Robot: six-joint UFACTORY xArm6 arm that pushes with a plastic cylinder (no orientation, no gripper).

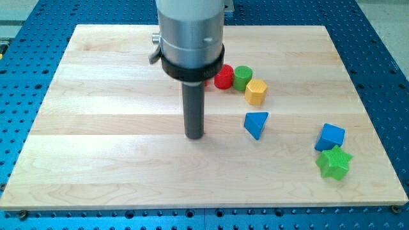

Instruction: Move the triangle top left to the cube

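My tip (194, 136) is resting on the wooden board (96, 160), holding nothing (a bare rod, no jaws). The blue triangle (255, 123) is sitting just to its right, apart. The blue cube (330, 137) is lying well right, touching the green star (334, 162). Red cylinder (223, 76), green cylinder (242, 77) and yellow hexagon (255, 91) are clustering above. No writing is showing.

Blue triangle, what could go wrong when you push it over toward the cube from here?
1. My tip sits to the view's left of the blue triangle; its slanted faces may make it spin off line.
2. The green star touches the blue cube, so a long push may knock both.
3. The yellow block lies close above the triangle.
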